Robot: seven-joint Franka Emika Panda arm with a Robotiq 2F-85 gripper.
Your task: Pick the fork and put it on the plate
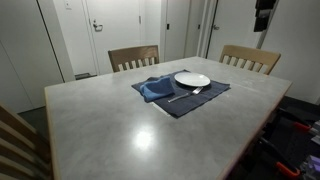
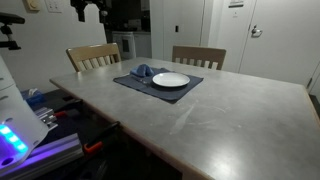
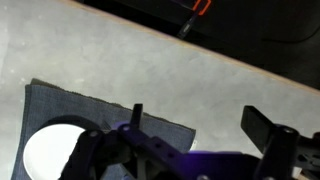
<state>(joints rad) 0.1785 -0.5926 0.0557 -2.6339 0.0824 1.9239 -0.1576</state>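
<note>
The silver fork lies on the dark blue placemat, just in front of the white plate. The plate also shows in the other exterior view and at the lower left of the wrist view. My gripper hangs high above the table, near the placemat; it is also visible at the top of an exterior view. In the wrist view the gripper stands open over bare tabletop beside the placemat, nothing between its fingers. I cannot make out the fork there.
A crumpled blue cloth napkin lies on the placemat next to the plate. Two wooden chairs stand at the table's far edge. Cables and equipment sit beside the grey table.
</note>
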